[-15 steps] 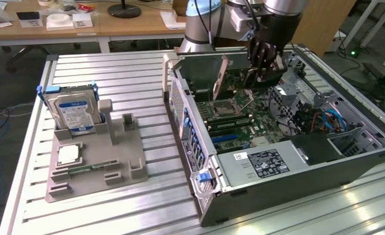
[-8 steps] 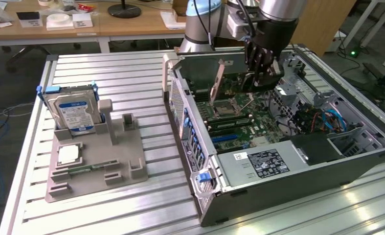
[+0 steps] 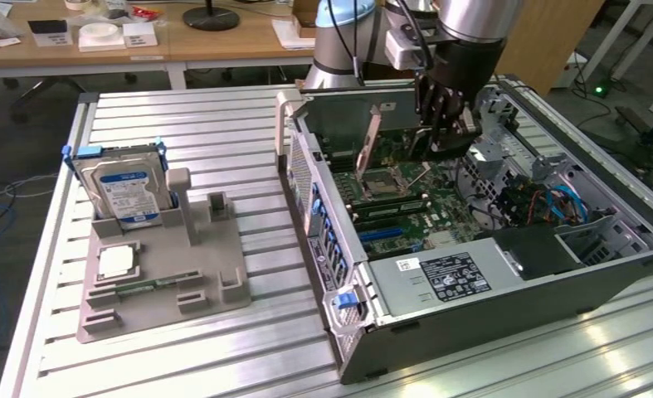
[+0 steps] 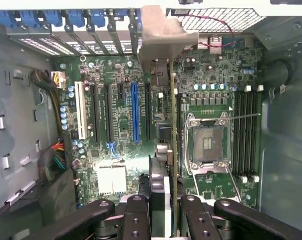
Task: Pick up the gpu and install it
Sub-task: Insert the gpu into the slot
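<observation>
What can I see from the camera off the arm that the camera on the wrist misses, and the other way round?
The exterior view alone shows the hard drive standing in a grey holder on the table.

The wrist view alone shows the blue expansion slot and the empty processor socket close up.

Both show the gripper holding the gpu on edge over the motherboard inside the computer case.

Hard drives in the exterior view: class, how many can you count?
1. The hard drive stands upright in the grey holder on the table, toward the exterior view's left. Others may be hidden inside the computer case.
</observation>
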`<state>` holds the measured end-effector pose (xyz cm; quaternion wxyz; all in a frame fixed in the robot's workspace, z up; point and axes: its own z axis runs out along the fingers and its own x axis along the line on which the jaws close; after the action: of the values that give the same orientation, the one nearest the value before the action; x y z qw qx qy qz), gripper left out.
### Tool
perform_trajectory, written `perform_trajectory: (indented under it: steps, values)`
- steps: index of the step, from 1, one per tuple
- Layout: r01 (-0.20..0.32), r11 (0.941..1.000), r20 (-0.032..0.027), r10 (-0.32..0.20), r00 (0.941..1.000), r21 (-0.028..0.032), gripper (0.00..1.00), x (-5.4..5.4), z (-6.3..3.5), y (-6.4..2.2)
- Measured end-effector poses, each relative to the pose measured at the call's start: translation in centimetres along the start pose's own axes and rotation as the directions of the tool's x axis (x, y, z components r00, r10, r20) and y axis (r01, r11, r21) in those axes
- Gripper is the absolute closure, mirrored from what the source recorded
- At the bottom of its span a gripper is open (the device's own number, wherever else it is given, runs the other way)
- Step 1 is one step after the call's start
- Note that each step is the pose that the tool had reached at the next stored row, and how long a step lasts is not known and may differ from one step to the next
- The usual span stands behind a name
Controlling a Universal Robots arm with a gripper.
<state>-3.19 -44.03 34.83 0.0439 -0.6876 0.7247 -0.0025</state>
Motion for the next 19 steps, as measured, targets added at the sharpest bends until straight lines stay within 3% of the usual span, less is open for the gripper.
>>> perform_trajectory:
  steps: [6, 13, 19]
  values:
    - [0.0, 1.0, -0.0003, 0.0, 1.0, -0.0016, 0.72, 0.1, 0.96, 1.05]
    - [0.0, 1.0, -0.0004, 0.0, 1.0, -0.0023, 0.72, 0.1, 2.21, 1.38]
    - [0.0, 0.9999, -0.0008, 0.0, 1.0, -0.0112, 0.72, 0.2, 3.22, 1.83]
